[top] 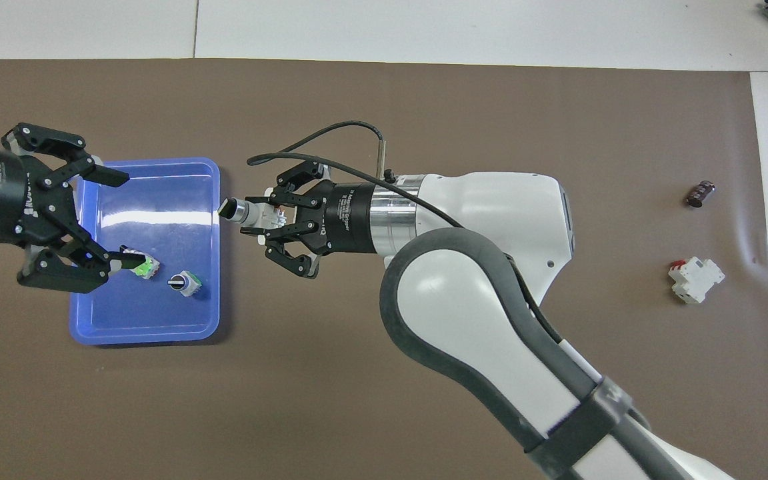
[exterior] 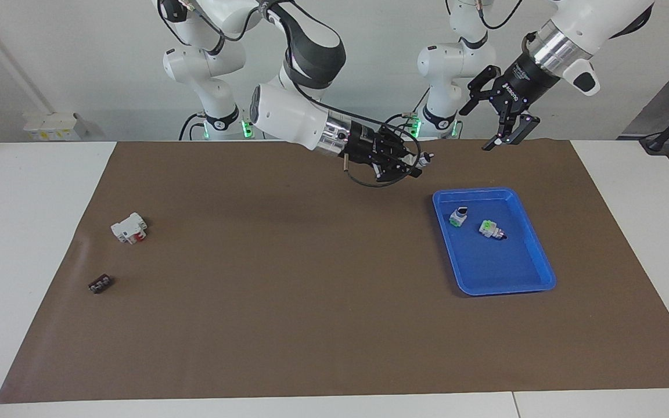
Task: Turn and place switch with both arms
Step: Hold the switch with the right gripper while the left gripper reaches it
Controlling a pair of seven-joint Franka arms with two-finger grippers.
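The right arm (top: 491, 320) fills the foreground of the overhead view, reaching toward the left arm's end of the table. Its right gripper (top: 257, 215) is closed on the switch (top: 245, 210), held level in the air above the brown mat (exterior: 282, 290), just beside the blue tray (top: 144, 337). The switch's black cylindrical end points at the tray and sticks out clear of the fingers. The white section is mostly hidden between them.

The left gripper (exterior: 477, 129) hangs with its jaws spread wide. It is raised above the left edge of the tray and faces the switch, with a clear gap between them.

This looks like the handover.
- The left gripper should come in along the switch's long axis and close on the free black end, well clear of the right fingers.
- The right gripper should let go only once that grip looks firm.
- The turn can then be made in the air before lowering.

Two white switches with green parts (exterior: 458, 216) (exterior: 490, 229) already sit in the part of the tray nearer to the robots, so the bare floor farther from them seems the safer spot.

A white block with red (exterior: 129, 227) and a small dark part (exterior: 100, 284) lie at the right arm's end, well apart.
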